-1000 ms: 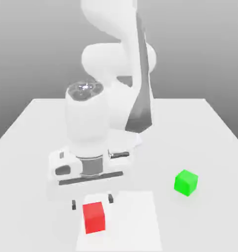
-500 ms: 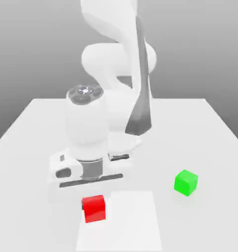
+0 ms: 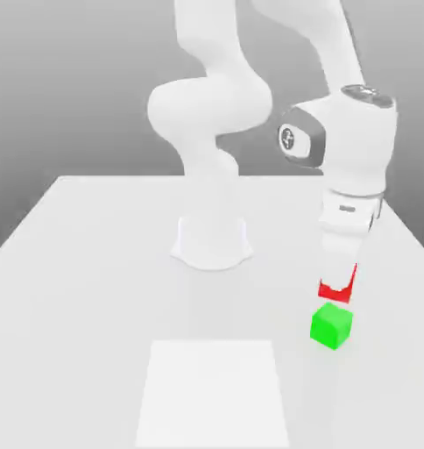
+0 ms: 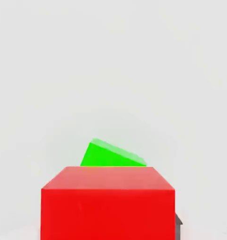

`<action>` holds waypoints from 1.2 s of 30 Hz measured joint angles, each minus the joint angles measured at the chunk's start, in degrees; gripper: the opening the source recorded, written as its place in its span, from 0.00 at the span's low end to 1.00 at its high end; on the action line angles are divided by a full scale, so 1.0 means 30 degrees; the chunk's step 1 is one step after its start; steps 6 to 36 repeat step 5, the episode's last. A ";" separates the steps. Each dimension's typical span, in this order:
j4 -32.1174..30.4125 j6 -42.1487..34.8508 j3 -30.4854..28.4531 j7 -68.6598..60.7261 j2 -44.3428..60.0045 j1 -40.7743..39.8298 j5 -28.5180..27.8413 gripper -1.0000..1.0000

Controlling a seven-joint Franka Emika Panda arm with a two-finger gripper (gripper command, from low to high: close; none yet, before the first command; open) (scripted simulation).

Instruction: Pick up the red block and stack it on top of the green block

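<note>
Gripping the red block, the gripper hangs clenched just above the green block, at about four o'clock from the arm's base in the exterior view. From the hand view, the red block covers most of the green block. Bare table spreads wide toward nine o'clock; its edge lies nearer at three o'clock.

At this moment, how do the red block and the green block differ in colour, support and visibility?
The red block is red; the green block is green. The red block is held off the table in the shut gripper, just above the green block, which rests on the table. The red block is partly hidden by the fingers; the green block is unobstructed only in the exterior view. Both are plain cubes.
</note>
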 joint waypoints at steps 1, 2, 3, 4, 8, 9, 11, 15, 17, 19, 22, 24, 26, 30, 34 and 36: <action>0.0020 0.0662 -0.0028 0.0237 0.0682 -0.0084 -0.0343 0.00; 0.0044 0.1322 -0.0033 0.0514 0.1371 -0.0165 -0.0740 0.00; 0.0061 0.1761 -0.0093 0.0720 0.1831 -0.0186 -0.1035 1.00; 0.0061 0.1761 -0.0092 0.0720 0.1831 -0.0147 -0.1035 1.00; 0.0061 0.1761 -0.0092 0.0720 0.1831 -0.0098 -0.1035 1.00; 0.0061 0.1761 -0.0092 0.0720 0.1831 -0.0098 -0.1035 1.00; 0.0061 0.1761 -0.0092 0.0720 0.1831 -0.0098 -0.1035 1.00; 0.0061 0.1761 -0.0092 0.0720 0.1831 -0.0098 -0.1035 1.00; 0.0061 0.1761 -0.0092 0.0720 0.1831 -0.0098 -0.1035 1.00; 0.0061 0.1761 -0.0092 0.0720 0.1831 -0.0098 -0.1035 1.00; 0.0061 0.1761 -0.0092 0.0720 0.1831 -0.0098 -0.1035 1.00; 0.0061 0.1761 -0.0092 0.0720 0.1831 -0.0098 -0.1035 1.00; 0.0061 0.1761 -0.0092 0.0720 0.1831 -0.0098 -0.1035 1.00; 0.0061 0.1761 -0.0092 0.0720 0.1831 -0.0098 -0.1035 1.00; 0.0061 0.1761 -0.0092 0.0720 0.1831 -0.0098 -0.1035 1.00; 0.0061 0.1761 -0.0092 0.0720 0.1831 -0.0098 -0.1035 1.00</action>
